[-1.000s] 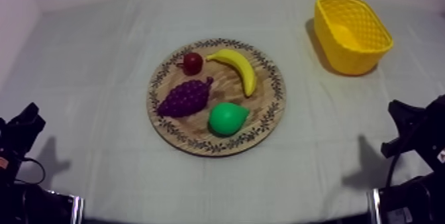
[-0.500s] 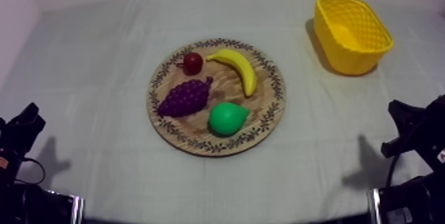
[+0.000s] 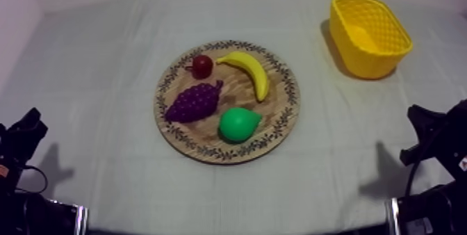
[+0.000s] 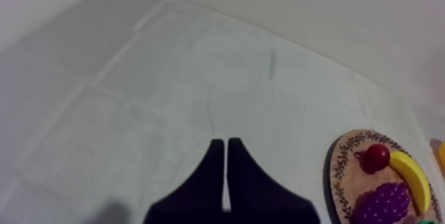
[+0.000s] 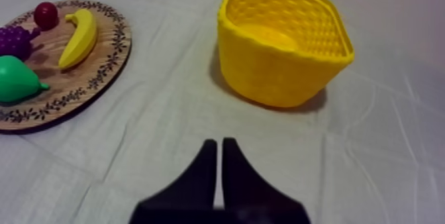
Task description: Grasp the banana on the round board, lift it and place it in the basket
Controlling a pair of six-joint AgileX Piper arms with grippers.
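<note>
Banana [image 3: 247, 73] lies on the wooden board [image 3: 286, 112], far-right part, w/ small red fruit [image 3: 202, 65] just left of it, pear [image 3: 238, 124] nearer, grapes [image 3: 194, 102] left. Yellow basket [image 3: 365, 60] stands far right on the counter [image 3: 104, 64], well apart from board. Your left gripper [image 4: 221, 146] hangs over bare counter near-left, fingers pressed together, holding nothing. Your right gripper [image 5: 219, 146] is near-right, pressed together too, basket beyond it.

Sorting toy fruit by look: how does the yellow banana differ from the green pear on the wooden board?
The curved yellow banana is long and slim; the green pear is plump. Both lie on the round wooden board: the banana toward its far side, the pear by its near rim.
</note>
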